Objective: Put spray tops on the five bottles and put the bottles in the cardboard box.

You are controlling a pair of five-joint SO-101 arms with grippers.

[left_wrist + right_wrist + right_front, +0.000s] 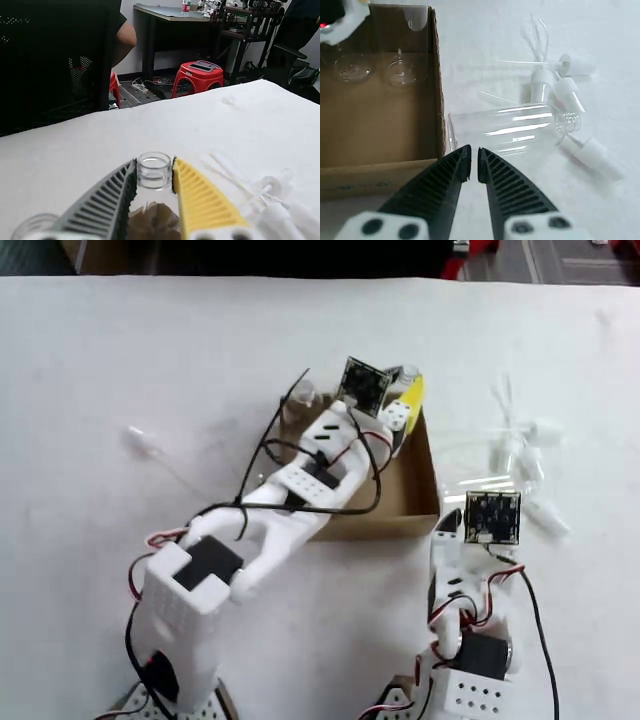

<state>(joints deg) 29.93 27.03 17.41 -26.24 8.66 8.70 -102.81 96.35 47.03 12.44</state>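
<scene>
The left pincer (pixel 154 163) is closed on the neck of the held bottle (pixel 154 174), with its grey and yellow jaws pressed against either side of the clear glass-like rim. The bottle stands upright at the far corner of the cardboard box (pixel 405 502), apparently inside it, and its mouth is open with no spray top fitted. Holding it by the neck likely keeps it steady and vertical so that a top can be pushed down into it.

A second uncapped bottle (pixel 31 228) stands just beside the held one. From the right wrist, two clear bottles (pixel 352 71) sit against the box's far wall.

The right pincer (pixel 474 152) hovers just outside the box's near wall. Its black jaws are drawn almost together, leaving a thin slit, and they grip nothing. Just beyond it the lying bottle (pixel 512 129) rests on its side on the desk (pixel 150 350), its base against the box's outer wall and its threaded neck pointing away. The spray tops (pixel 555 86) lie in a loose cluster just past that neck, dip tubes splayed, within this arm's reach. One stray spray top (pixel 148 444) lies well apart on the opposite side of the box.

No bottle seen here wears a top, so the capping work seems barely begun.
</scene>
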